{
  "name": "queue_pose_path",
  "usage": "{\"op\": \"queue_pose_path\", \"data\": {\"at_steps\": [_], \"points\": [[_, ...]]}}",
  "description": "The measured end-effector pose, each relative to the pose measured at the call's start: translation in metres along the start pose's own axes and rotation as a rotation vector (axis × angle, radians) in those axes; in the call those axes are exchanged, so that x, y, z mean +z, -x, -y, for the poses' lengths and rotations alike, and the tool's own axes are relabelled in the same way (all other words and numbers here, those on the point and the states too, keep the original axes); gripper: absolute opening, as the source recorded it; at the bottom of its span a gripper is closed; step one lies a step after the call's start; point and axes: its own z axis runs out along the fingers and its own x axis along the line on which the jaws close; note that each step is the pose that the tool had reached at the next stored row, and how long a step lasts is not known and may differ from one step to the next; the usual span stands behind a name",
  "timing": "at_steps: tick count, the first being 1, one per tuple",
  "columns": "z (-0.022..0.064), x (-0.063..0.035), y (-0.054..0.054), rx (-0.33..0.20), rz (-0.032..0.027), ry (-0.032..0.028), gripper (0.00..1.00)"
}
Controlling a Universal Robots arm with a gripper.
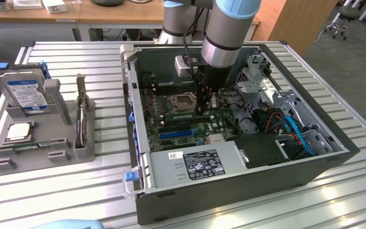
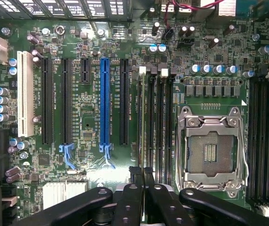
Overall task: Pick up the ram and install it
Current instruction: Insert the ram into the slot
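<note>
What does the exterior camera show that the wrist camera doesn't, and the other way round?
Exterior view: the robot arm, the whole computer case and, on that view's left, a gray tray with a hard drive and a processor chip. Wrist view: a white slot and small capacitors up close. Both: the motherboard, its empty processor socket and the shut hand.

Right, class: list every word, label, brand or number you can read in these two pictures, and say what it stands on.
No text can be quoted with confidence.
Hard drive label: blue and white, print too small to read.
Power supply sticker: black panel of marks, blurred.
Small white sticker on the power supply: unreadable.
Motherboard print beside the blue slot: too blurred to read.
</note>
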Motion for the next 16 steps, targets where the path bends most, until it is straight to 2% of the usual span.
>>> {"op": "queue_pose_path", "data": {"at_steps": [11,14,16], "points": [[0.0000,0.0001,-0.0004,0.000,0.0012,-0.0001,0.12],[0.0000,0.0001,-0.0004,-0.001,0.0058,-0.0022,0.12],[-0.0001,0.0001,-0.0004,0.000,0.0065,-0.0024,0.12]]}}
